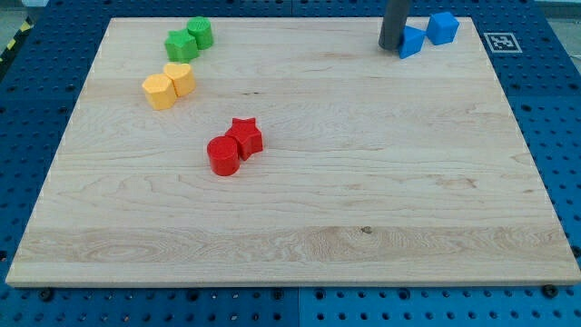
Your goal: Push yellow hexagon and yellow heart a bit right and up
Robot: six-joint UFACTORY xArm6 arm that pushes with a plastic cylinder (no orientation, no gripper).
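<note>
**Tip parked at the top, yellow pair far off to the left**

Blue pegboard frames a pale wooden board point(300, 209) that fills nearly the whole view. No bins or trays sit on it; the blocks lie loose on the wood in four pairs.

My tip point(392, 47) rests near the board's top edge, right of centre, its end just beside the left of two blue blocks point(411, 42); whether it touches that block I cannot tell. It is a plain rod, with no jaws to open or close, and it holds nothing. The second blue block point(442, 27) sits just right and above the first, close to the top right corner.

The yellow hexagon point(160, 92) and yellow heart point(181, 79) lie touching in the upper left, the heart to the right and slightly above, well apart from my tip. Just above them sit a green star point(180, 44) and a rounder green block point(200, 33), pressed together near the top edge.

A red cylinder point(222, 155) and red star point(245, 136) touch each other left of centre, below and right of the yellow pair.

Bare wood stretches to the right of the yellow pair, and across the board's right and bottom parts.
</note>
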